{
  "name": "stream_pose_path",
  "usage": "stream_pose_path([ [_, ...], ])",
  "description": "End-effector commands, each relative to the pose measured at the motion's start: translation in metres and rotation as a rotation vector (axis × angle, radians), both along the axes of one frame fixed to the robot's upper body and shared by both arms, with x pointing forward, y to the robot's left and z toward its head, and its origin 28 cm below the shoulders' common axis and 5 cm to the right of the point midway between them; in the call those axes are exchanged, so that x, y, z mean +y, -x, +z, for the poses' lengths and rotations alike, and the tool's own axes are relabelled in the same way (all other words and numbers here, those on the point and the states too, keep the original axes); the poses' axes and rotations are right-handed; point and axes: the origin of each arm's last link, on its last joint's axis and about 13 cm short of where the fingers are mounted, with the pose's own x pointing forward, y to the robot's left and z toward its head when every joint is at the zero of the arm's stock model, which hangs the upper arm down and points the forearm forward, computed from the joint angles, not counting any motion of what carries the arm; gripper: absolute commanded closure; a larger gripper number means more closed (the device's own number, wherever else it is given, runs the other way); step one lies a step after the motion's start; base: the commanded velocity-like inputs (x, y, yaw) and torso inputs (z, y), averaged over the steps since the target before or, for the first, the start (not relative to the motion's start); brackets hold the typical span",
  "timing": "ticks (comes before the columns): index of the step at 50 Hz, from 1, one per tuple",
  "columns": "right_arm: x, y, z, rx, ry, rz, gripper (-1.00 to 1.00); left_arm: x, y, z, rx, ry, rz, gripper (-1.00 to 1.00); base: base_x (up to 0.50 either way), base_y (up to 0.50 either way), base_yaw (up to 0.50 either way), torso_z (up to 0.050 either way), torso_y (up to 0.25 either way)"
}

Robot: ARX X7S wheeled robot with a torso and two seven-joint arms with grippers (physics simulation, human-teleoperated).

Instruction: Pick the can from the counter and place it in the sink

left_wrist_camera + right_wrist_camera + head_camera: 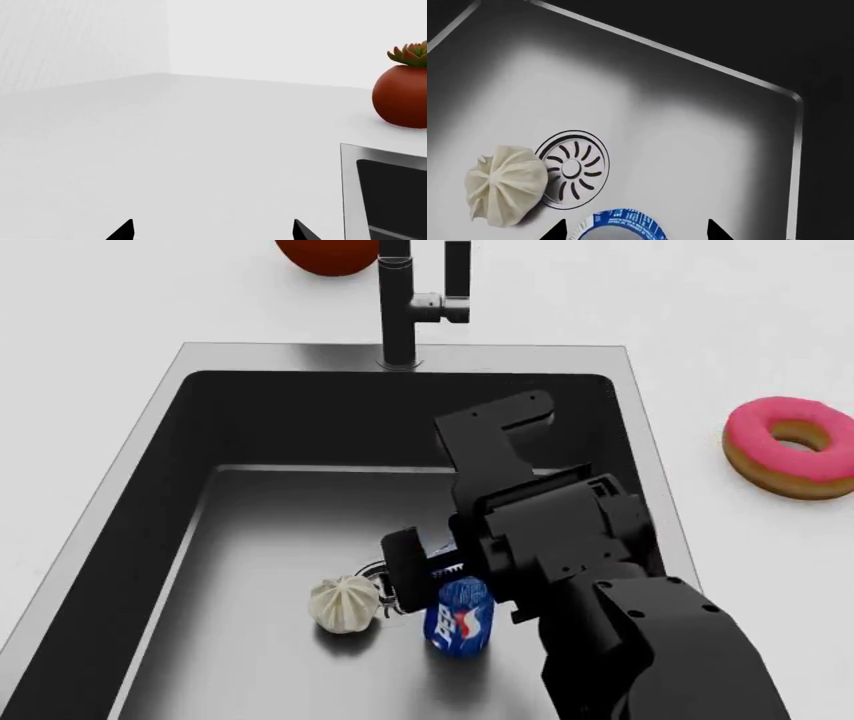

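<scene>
In the left wrist view the left claw [212, 231] shows only as two black fingertips low in the frame, spread apart with nothing between them, over the plain white bench [167, 150]; the steel rim of the dark-walled rectangular sink [349, 190] sits at lower right and a round red pot holding a green succulent [401, 90] at far right. In the head view the small blue soda can with its red-white-blue logo [458, 617] lies low in the frame, inside the sink on the brushed steel floor, under the right claw [430, 585]; a pale pleated dumpling [346, 604] rests just beside it, and a pink-iced doughnut [791, 447] lies on the bench at right. The can's long axis appears upright, top toward the claw. In the right wrist view its silver top sits at bottom centre between two parted fingertips; whether they press its sides I cannot tell. I judge it light, thin-walled, smooth and easily dented, best held gently across mid-body.
</scene>
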Motion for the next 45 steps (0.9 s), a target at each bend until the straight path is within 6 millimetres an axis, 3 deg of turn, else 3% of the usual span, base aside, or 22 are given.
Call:
stream_pose_path([
  [1,-0.001,-0.006,0.025,-0.072,0.002,0.0,-1.0,-0.001,-0.002,0.001,-0.001,-0.004,-0.003,-1.0,0.0,0.0,0.0,0.0,0.0],
  [11,-0.002,-0.011,0.072,-0.204,-0.026,-0.001,-1.0,-0.002,-0.001,0.005,-0.009,-0.009,-0.008,-1.0,0.0,0.0,0.0,0.0,0.0],
  [22,-0.018,0.026,0.097,-0.319,-0.075,-0.033,-1.0,-0.002,-0.002,0.006,-0.013,-0.01,-0.014,-1.0,0.0,0.0,0.0,0.0,0.0],
  [23,-0.021,0.032,0.097,-0.342,-0.08,-0.041,-1.0,0.025,-0.002,-0.02,0.027,-0.012,-0.027,-1.0,0.0,0.0,0.0,0.0,0.0],
  [25,-0.024,0.043,0.096,-0.371,-0.097,-0.049,-1.0,0.051,-0.014,-0.056,0.009,-0.001,-0.015,-1.0,0.0,0.0,0.0,0.0,0.0],
  [27,-0.028,0.057,0.094,-0.41,-0.1,-0.057,-1.0,0.054,-0.015,-0.059,-0.013,-0.008,-0.015,-1.0,0.0,0.0,0.0,0.0,0.0],
  [29,-0.033,0.077,0.094,-0.458,-0.115,-0.067,-1.0,0.029,-0.004,-0.022,0.0,-0.009,-0.006,-1.0,0.0,0.0,0.0,0.0,0.0],
  [34,-0.042,0.124,0.1,-0.563,-0.106,-0.044,-1.0,0.025,-0.002,-0.014,-0.017,-0.021,-0.01,-1.0,0.0,0.0,0.0,0.0,0.0],
  [35,-0.045,0.136,0.102,-0.584,-0.117,-0.037,-1.0,0.011,0.003,0.011,-0.049,-0.018,-0.012,-1.0,0.0,0.0,0.0,0.0,0.0],
  [40,-0.058,0.175,0.099,-0.628,-0.149,-0.024,-1.0,0.003,0.005,0.017,-0.021,-0.021,-0.017,-1.0,0.0,0.0,0.0,0.0,0.0],
  [45,-0.07,0.211,0.092,-0.7,-0.159,-0.018,-1.0,0.007,0.006,0.015,-0.023,-0.011,-0.015,-1.0,0.0,0.0,0.0,0.0,0.0],
])
